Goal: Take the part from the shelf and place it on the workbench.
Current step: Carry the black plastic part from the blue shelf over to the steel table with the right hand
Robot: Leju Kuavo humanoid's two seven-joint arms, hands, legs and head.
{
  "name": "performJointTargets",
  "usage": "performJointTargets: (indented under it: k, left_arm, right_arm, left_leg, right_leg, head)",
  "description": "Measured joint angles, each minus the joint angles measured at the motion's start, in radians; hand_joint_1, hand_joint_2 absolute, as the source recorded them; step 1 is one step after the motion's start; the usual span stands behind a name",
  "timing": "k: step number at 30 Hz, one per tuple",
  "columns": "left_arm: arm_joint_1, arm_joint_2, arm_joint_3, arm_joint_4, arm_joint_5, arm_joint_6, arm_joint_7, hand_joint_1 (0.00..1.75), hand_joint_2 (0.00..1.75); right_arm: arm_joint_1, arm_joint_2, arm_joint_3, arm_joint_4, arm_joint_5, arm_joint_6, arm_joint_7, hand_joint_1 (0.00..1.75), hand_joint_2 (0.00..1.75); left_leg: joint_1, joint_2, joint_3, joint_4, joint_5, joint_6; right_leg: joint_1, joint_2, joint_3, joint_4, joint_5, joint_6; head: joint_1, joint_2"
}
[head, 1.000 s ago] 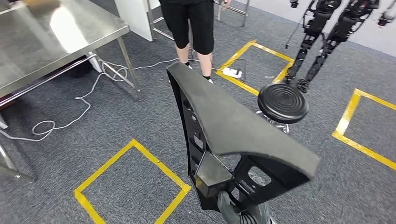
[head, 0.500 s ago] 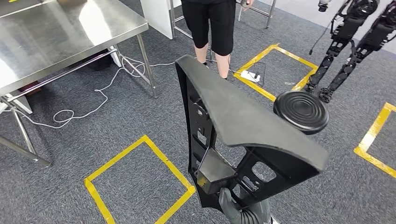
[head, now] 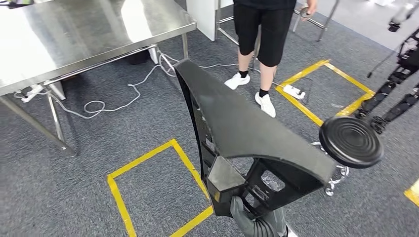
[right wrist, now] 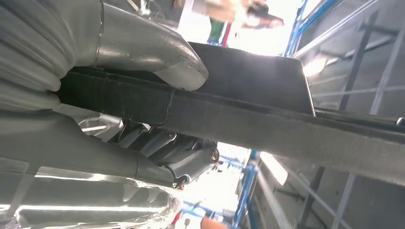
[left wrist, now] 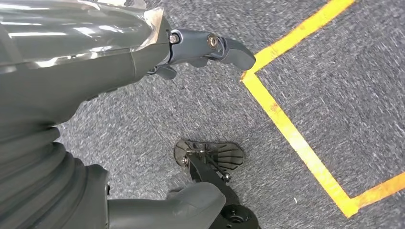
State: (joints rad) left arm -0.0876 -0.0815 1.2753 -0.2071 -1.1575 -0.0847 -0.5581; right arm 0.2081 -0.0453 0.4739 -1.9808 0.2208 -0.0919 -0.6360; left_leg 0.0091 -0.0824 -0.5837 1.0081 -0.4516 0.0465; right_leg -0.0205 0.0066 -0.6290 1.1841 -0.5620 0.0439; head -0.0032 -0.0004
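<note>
The part [head: 247,133] is a large black panel with a flat padded face and a ribbed plastic frame. It stands up in front of me in the head view. My right hand [head: 252,222] grips it at its lower end. In the right wrist view the thumb [right wrist: 157,57] lies over the part's [right wrist: 267,119] dark edge, with the fingers wrapped under it. The steel workbench [head: 74,34] stands at the upper left, apart from the part. My left hand [left wrist: 143,52] hangs over the carpet, fingers apart, holding nothing.
A person [head: 262,29] in black shorts stands beyond the part. A black round stool [head: 351,141] is at the right. Yellow tape squares [head: 148,187] mark the grey carpet. Cables [head: 113,101] trail under the workbench. Another robot's legs [head: 395,94] are at the far right.
The whole picture has shifted: my view has turned, bringing more of the workbench in and pushing the stool rightward. The part stays in my right hand.
</note>
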Motion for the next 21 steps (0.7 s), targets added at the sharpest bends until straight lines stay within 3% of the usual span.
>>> performJointTargets:
  k: [2, 3, 5, 6, 8, 10, 12, 13, 15, 17, 19, 21]
  left_arm:
    - [0.0, 0.0, 0.0, 0.0, 0.0, 0.0, 0.0, 0.0, 1.75]
    - [0.0, 0.0, 0.0, 0.0, 0.0, 0.0, 0.0, 0.0, 1.75]
    - [0.002, 0.0, 0.0, 0.0, -0.001, 0.001, 0.0, 0.0, 1.75]
    - [0.004, 0.001, 0.0, 0.0, -0.002, 0.0, 0.001, 0.0, 1.75]
    - [0.004, 0.002, 0.0, 0.0, -0.006, -0.002, 0.001, 0.0, 1.75]
    - [0.0, 0.002, 0.0, 0.0, -0.007, -0.002, 0.001, 0.0, 1.75]
    - [-0.001, 0.002, 0.0, 0.0, -0.007, -0.004, 0.002, 0.0, 1.75]
    - [-0.001, 0.002, 0.0, 0.0, -0.008, -0.006, 0.002, 0.0, 1.75]
    - [0.0, 0.003, 0.0, 0.0, -0.008, -0.007, 0.002, 0.0, 1.75]
    - [-0.002, 0.005, -0.001, 0.0, -0.008, -0.007, 0.002, 0.0, 1.75]
    - [-0.005, 0.006, -0.001, 0.0, -0.009, -0.007, 0.002, 0.0, 1.75]
    - [-0.005, 0.007, -0.001, 0.0, -0.009, -0.007, 0.002, 0.0, 1.75]
  right_arm:
    - [-0.006, 0.0, 0.0, 0.001, 0.0, 0.001, 0.003, 1.75, 1.75]
    - [-0.009, 0.001, 0.0, 0.001, 0.0, 0.002, 0.005, 1.75, 1.75]
    - [-0.014, 0.003, 0.0, 0.002, 0.0, 0.001, 0.009, 1.75, 1.75]
    - [-0.019, 0.004, 0.0, 0.002, 0.0, 0.001, 0.011, 1.75, 1.75]
    - [-0.026, 0.009, 0.0, 0.002, 0.0, -0.001, 0.014, 1.75, 1.75]
    - [-0.028, 0.013, -0.001, 0.002, 0.0, -0.004, 0.016, 1.75, 1.75]
    - [-0.03, 0.015, -0.001, 0.002, 0.0, -0.007, 0.02, 1.75, 1.75]
    - [-0.03, 0.016, -0.002, 0.002, 0.0, -0.008, 0.022, 1.75, 1.75]
    - [-0.032, 0.018, -0.002, 0.002, 0.0, -0.009, 0.024, 1.75, 1.75]
    - [-0.034, 0.02, -0.002, 0.002, 0.0, -0.01, 0.024, 1.75, 1.75]
    - [-0.035, 0.02, -0.002, 0.002, 0.0, -0.011, 0.024, 1.75, 1.75]
    - [-0.038, 0.021, -0.002, 0.002, 0.0, -0.011, 0.024, 1.75, 1.75]
  left_leg:
    - [-0.004, -0.025, -0.001, 0.007, -0.006, -0.009]
    - [-0.005, -0.035, -0.003, 0.01, -0.008, -0.015]
    - [-0.002, -0.049, -0.008, 0.01, -0.01, -0.024]
    - [0.0, -0.039, -0.01, 0.015, -0.012, -0.029]
    - [0.001, 0.014, -0.03, 0.063, -0.04, -0.039]
    - [0.002, 0.066, -0.087, 0.177, -0.097, -0.048]
    - [0.005, 0.077, -0.143, 0.279, -0.132, -0.052]
    - [0.005, 0.079, -0.15, 0.285, -0.124, -0.052]
    - [0.004, 0.094, -0.106, 0.193, -0.065, -0.045]
    - [-0.004, 0.131, -0.041, 0.068, -0.019, -0.031]
    - [-0.013, 0.145, -0.02, 0.023, -0.014, -0.021]
    - [-0.012, 0.121, -0.017, 0.015, -0.009, -0.012]
  right_leg:
    - [-0.007, 0.03, 0.046, -0.116, 0.053, 0.004]
    - [-0.008, 0.04, 0.058, -0.145, 0.065, -0.001]
    - [-0.008, 0.03, 0.065, -0.153, 0.071, -0.02]
    - [-0.008, 0.023, 0.066, -0.154, 0.072, -0.027]
    - [-0.009, 0.005, 0.07, -0.157, 0.073, -0.042]
    - [-0.005, -0.016, 0.073, -0.157, 0.069, -0.053]
    - [-0.001, -0.039, 0.074, -0.157, 0.066, -0.058]
    - [0.0, -0.049, 0.075, -0.157, 0.064, -0.059]
    - [0.002, -0.069, 0.08, -0.157, 0.06, -0.059]
    - [0.008, -0.085, 0.086, -0.157, 0.054, -0.054]
    - [0.013, -0.101, 0.09, -0.158, 0.049, -0.046]
    - [0.015, -0.114, 0.093, -0.159, 0.044, -0.036]
  head:
    - [0.001, 0.0]
    - [0.001, 0.0]
    - [0.0, 0.0]
    - [0.0, 0.0]
    - [-0.006, 0.0]
    - [-0.013, 0.0]
    - [-0.013, 0.0]
    - [-0.013, 0.0]
    - [-0.013, 0.0]
    - [-0.013, 0.0]
    - [-0.012, 0.0]
    - [-0.012, 0.0]
